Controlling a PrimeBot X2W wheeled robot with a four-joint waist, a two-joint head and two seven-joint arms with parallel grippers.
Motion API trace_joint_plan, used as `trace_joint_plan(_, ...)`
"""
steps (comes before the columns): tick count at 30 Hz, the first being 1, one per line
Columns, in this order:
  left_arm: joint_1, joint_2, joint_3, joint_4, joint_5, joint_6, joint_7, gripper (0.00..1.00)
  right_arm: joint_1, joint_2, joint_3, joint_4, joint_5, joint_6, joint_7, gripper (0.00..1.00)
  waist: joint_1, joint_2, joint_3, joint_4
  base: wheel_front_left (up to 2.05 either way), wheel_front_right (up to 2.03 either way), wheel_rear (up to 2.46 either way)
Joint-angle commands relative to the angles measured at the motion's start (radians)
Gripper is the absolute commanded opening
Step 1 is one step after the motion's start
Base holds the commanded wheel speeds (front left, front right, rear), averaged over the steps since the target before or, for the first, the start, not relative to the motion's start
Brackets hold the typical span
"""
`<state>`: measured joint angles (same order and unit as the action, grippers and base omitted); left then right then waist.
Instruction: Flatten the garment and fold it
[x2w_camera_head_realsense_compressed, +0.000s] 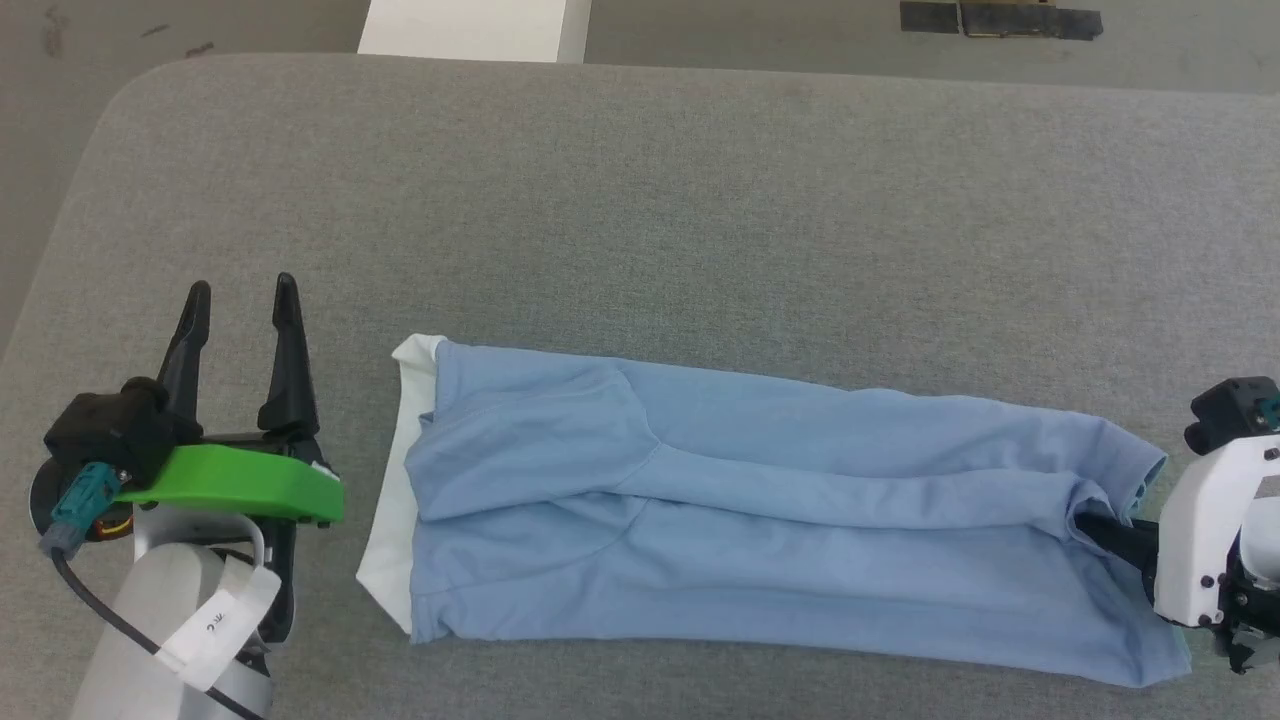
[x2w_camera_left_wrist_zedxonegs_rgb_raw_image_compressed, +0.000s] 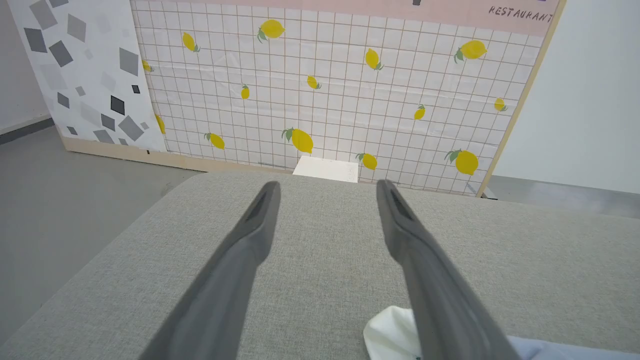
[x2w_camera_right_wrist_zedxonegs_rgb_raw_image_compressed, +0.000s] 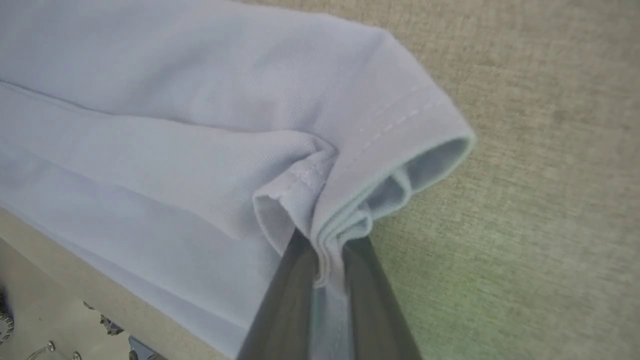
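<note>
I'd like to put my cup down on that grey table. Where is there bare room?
The broad bare stretch is the far half of the table, between its far edge and the garment. Only a thin strip runs along the near edge. The ends are crowded: the open left gripper sits beside the white collar, and the right gripper pinches the opposite end.

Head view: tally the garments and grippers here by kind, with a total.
Shirt, light blue: 1
Grippers: 2 (left gripper open beside the collar end; right gripper shut on the shirt's hem)
Total: 3
</note>
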<state>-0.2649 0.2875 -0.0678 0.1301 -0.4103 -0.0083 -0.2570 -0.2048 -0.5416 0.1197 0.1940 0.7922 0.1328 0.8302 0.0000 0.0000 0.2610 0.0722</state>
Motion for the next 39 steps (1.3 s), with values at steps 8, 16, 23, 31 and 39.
trace_joint_plan(8,0.014,-0.007,0.012,0.001,0.012,-0.014,-0.005,1.0,0.022,-0.031,-0.075,0.055,-0.046,-0.002,0.007,0.0,0.0,0.0,0.004,0.001,0.0,0.0,0.0)
trace_joint_plan(16,0.018,-0.008,0.015,-0.003,0.012,-0.02,-0.005,1.0,0.029,-0.082,-0.246,0.129,-0.132,-0.002,0.024,0.0,0.0,0.0,0.005,0.001,0.0,0.0,0.0)
trace_joint_plan(23,0.017,-0.01,0.015,0.001,0.011,-0.023,-0.005,1.0,0.033,-0.078,-0.352,0.127,-0.24,-0.002,0.074,0.0,0.0,0.0,0.001,-0.002,0.0,0.0,0.0)
trace_joint_plan(31,0.03,-0.012,0.019,0.004,0.007,-0.022,-0.005,1.0,0.033,-0.068,-0.298,-0.014,-0.29,-0.002,0.267,0.0,0.0,0.0,-0.029,-0.017,0.0,0.0,0.0)
trace_joint_plan(39,0.042,-0.016,0.017,0.012,0.003,-0.023,-0.005,1.0,0.021,-0.045,-0.183,-0.266,-0.24,-0.002,0.486,0.0,0.0,0.0,-0.069,-0.023,0.0,0.0,0.0)
